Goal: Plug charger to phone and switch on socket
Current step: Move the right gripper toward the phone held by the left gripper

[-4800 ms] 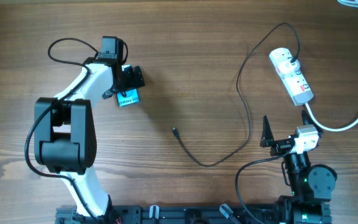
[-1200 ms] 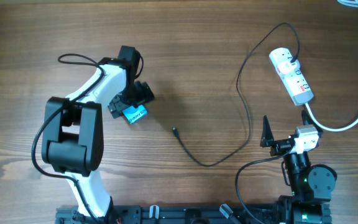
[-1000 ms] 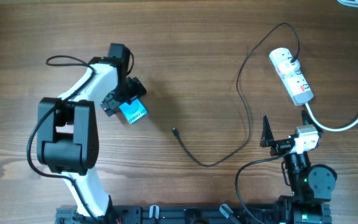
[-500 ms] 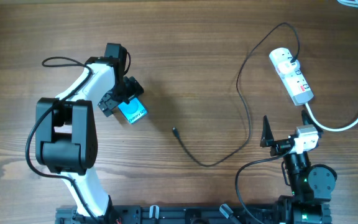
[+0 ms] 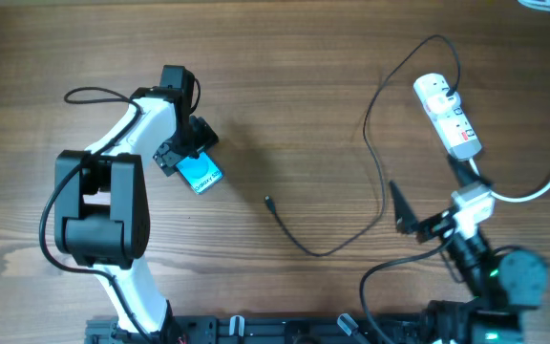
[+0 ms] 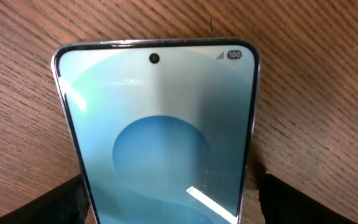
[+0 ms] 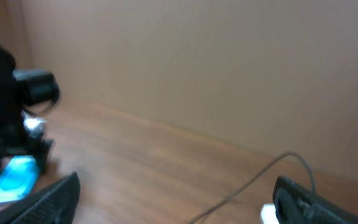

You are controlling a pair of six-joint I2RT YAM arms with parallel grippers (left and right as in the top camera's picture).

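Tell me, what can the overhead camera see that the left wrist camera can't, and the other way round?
Only the overhead view shows the white socket, the black charger cable trailing across the wooden table, and the right gripper, open and empty. Only the left wrist view shows detail on the phone screen: a camera dot and a small 100 icon. Both show the phone lying on the table with the left gripper straddling it.

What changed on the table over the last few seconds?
The left gripper moved the phone nearer the robot, turning it slightly; its grip is unclear. The right gripper, open, has just swung slightly left. The charger cable and socket stayed put.
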